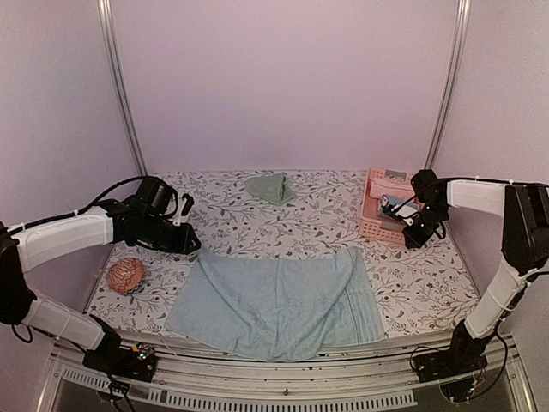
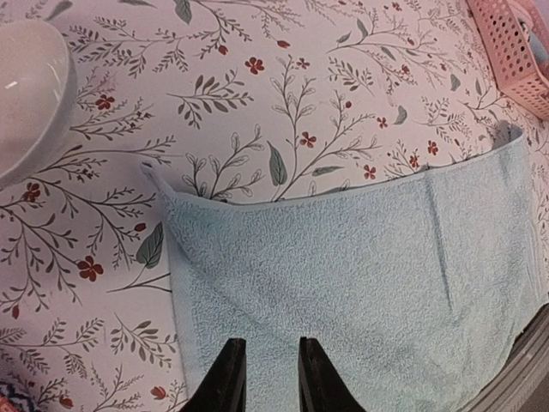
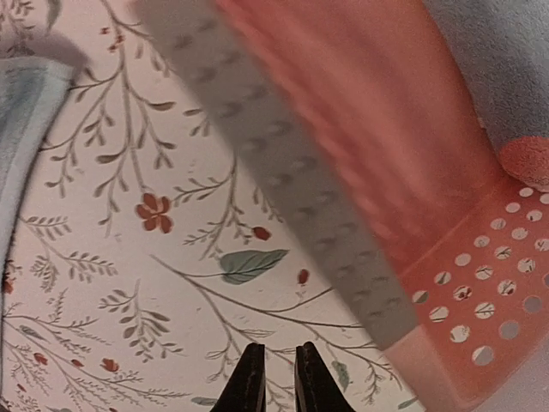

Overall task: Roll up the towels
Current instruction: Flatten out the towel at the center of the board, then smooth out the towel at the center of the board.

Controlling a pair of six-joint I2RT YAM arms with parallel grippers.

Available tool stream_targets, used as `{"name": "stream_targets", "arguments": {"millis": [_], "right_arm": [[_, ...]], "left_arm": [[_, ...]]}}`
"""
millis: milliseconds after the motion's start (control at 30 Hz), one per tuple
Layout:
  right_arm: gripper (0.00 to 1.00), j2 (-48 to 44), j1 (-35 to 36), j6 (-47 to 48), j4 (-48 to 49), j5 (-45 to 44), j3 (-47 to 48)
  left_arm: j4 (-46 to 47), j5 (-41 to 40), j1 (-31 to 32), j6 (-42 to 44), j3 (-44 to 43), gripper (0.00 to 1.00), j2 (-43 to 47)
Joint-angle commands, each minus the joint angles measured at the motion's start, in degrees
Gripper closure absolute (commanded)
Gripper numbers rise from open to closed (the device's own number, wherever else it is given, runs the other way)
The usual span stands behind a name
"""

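Note:
The light blue towel [image 1: 274, 300] lies spread flat at the front middle of the table, its front edge hanging over the table's edge. It fills about half of the left wrist view [image 2: 360, 275], and a corner shows in the right wrist view [image 3: 21, 112]. The pale sage-green towel [image 1: 270, 186] lies crumpled at the back middle. My left gripper [image 1: 184, 242] hovers over the blue towel's back left corner, jaws a little apart and empty [image 2: 273, 378]. My right gripper [image 1: 420, 236] hangs by the pink basket, far from the green towel, jaws almost together with nothing between them [image 3: 279, 382].
The pink slatted basket [image 1: 382, 206] stands at the back right with small items inside; its perforated wall is close in the right wrist view [image 3: 480, 300]. A reddish-brown ball [image 1: 125, 275] sits at the left edge. A floral cloth [image 1: 223, 215] covers the table.

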State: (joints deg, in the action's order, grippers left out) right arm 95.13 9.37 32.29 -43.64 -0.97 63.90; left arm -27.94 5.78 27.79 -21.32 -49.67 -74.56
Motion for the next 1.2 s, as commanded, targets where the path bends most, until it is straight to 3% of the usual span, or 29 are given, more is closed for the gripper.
{"name": "stream_targets", "arguments": {"millis": [0,233,500,567,633,667,833,1167], "right_arm": [[0.86,5.5,-2.8,-0.7,5.8,-8.5,6.0],[0.82,12.2,-3.6,-4.4,9.7,-12.5,13.0],[0.73,2.5,0.3,0.6,0.4,9.8,6.2],[0.73,-0.7,2.6,3.5,-1.5,15.3,3.2],[0.73,-2.4,4.7,5.0,-3.1,19.1,1.7],[0.73,-2.5,5.4,5.1,-3.4,20.0,1.4],[0.76,0.8,6.6,4.6,-3.1,21.7,1.8],[0.77,8.4,11.9,4.0,-2.1,26.7,4.6]], "left_arm": [[1.0,2.4,1.1,-0.7,1.1,0.75,-1.6],[1.0,1.5,1.3,-1.5,2.1,0.75,-3.0],[-3.3,-4.0,1.3,-4.0,0.5,0.74,-5.1],[-5.6,-5.4,1.2,-4.3,0.0,0.81,-6.0],[-6.5,-5.4,1.1,-4.0,-0.1,0.96,-7.1],[-6.6,-4.7,1.1,-3.8,0.2,1.0,-7.6],[-4.9,-0.7,1.1,-4.3,1.4,1.0,-10.2],[-3.9,-0.3,1.1,-6.3,3.9,1.0,-12.8]]}}
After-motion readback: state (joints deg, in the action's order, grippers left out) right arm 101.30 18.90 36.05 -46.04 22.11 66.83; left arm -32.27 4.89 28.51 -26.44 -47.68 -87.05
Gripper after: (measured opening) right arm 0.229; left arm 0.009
